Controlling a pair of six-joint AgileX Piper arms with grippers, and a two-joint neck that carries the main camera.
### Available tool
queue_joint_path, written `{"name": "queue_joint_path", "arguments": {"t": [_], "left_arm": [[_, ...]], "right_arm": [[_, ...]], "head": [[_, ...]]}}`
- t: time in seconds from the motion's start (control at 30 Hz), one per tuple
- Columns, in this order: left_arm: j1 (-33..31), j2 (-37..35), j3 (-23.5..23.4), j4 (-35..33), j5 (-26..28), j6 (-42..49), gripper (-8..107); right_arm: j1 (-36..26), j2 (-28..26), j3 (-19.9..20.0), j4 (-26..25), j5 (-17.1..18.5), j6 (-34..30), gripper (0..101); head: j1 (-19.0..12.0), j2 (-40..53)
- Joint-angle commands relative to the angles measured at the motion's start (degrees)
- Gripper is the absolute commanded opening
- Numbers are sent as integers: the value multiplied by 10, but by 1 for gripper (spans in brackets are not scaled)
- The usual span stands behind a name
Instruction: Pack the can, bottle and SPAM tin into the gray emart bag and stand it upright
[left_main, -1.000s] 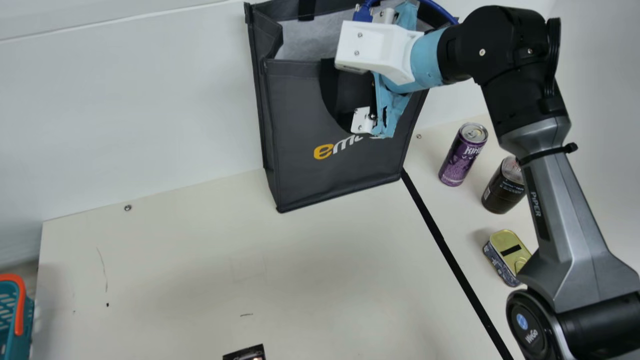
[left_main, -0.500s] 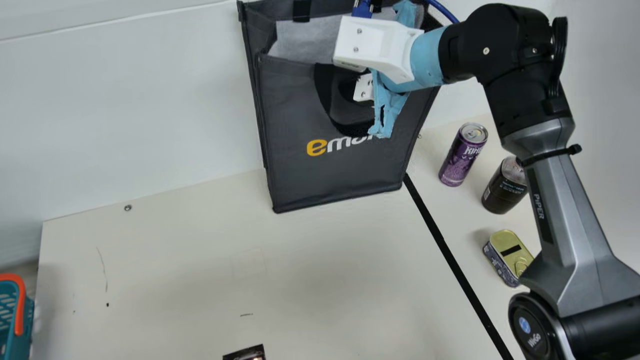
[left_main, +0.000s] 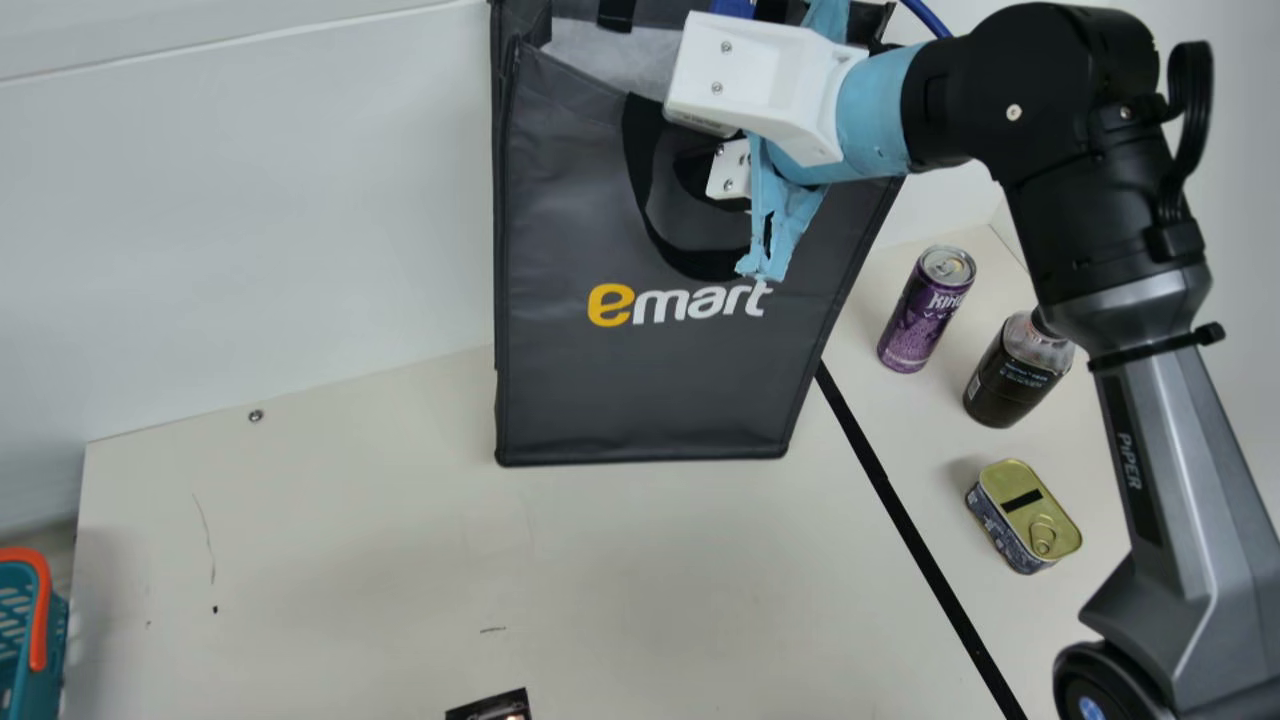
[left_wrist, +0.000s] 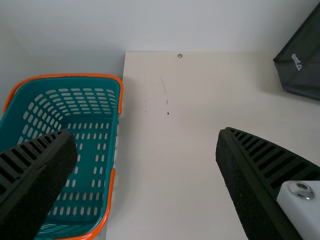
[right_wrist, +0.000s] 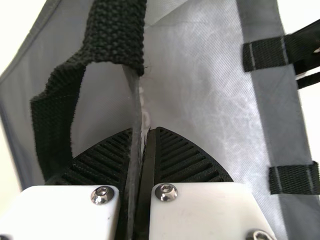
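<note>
Gray emart bag (left_main: 650, 390) | rim (right_wrist: 135, 112) clenched in right gripper (left_main: 730, 171) | left gripper (left_wrist: 146, 134) spread wide | gap between bag and purple can (left_main: 925, 312)

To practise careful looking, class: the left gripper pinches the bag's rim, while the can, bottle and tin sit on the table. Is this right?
Not the left: the right gripper pinches the bag's rim, as the right wrist view shows. The can, bottle and tin do sit on the table.
</note>
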Motion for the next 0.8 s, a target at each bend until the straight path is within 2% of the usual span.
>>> {"name": "queue_joint_path", "arguments": {"t": [0.0, 0.37, 0.77], "left_arm": [[0, 0, 0, 0, 0, 0, 90], [0, 0, 0, 0, 0, 0, 90], [0, 0, 0, 0, 0, 0, 90]], "right_arm": [[3, -9, 5, -4, -1, 3, 0], [19, -64, 26, -23, -1, 18, 0], [38, -113, 30, -37, -1, 26, 0]], "head": [[-14, 0], [-14, 0], [-14, 0]]}}
